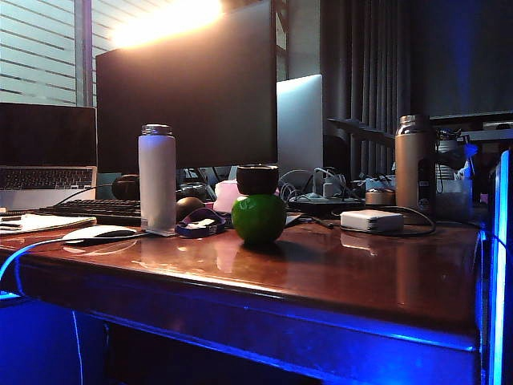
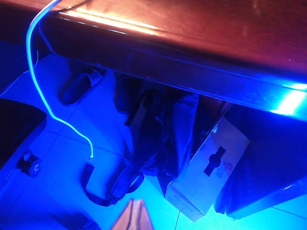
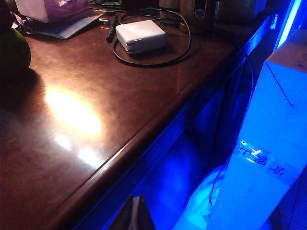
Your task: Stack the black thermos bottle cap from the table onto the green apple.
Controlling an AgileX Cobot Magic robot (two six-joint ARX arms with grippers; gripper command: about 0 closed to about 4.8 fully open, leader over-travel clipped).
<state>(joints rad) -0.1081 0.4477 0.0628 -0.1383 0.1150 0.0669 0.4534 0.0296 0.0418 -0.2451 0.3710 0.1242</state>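
We see open worktop (image 1: pixel 321 273) in front of the green apple (image 1: pixel 259 218), which carries the black thermos bottle cap (image 1: pixel 257 179). A white bottle (image 1: pixel 157 178) crowds its left; a white adapter (image 1: pixel 371 220) lies well right.

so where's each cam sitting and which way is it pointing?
Exterior: low at the table's front edge, facing the black thermos bottle cap on the green apple; no arm shows.
Left wrist: off the front edge, angled down at the floor; left gripper tip only.
Right wrist: over the front right corner, looking across to the white adapter; right gripper shut.
Shared: exterior and right wrist both show the adapter and apple.
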